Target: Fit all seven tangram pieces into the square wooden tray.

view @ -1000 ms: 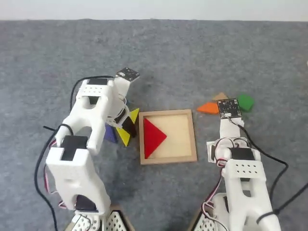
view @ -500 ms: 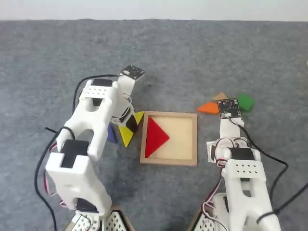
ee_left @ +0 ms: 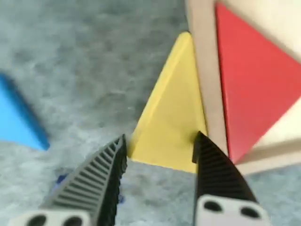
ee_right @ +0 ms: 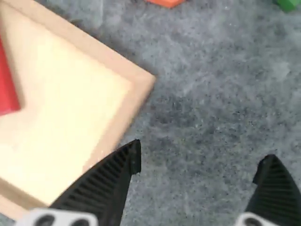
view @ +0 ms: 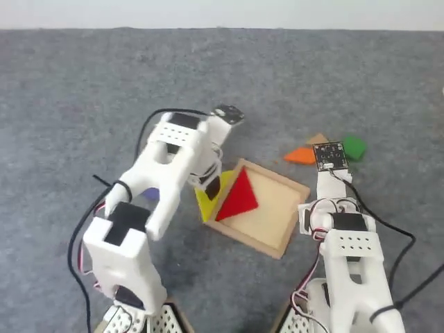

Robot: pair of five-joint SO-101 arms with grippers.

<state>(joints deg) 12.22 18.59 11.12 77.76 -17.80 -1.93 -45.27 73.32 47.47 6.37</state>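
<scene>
The square wooden tray (view: 243,239) lies near the middle of the grey tabletop (view: 83,83), set askew with one corner toward the near edge. A red triangle (view: 239,196) lies inside it, against the rim that faces the left edge. A yellow triangle (view: 205,199) lies just outside that rim, touching it, partly under the end of the left arm (view: 163,184). A blue piece (view: 149,194) peeks out from beneath that arm. Toward the right edge, an orange piece (view: 300,155), a tan piece (view: 318,139) and a green piece (view: 354,146) lie close together, beyond the tip of the right arm (view: 347,239).
</scene>
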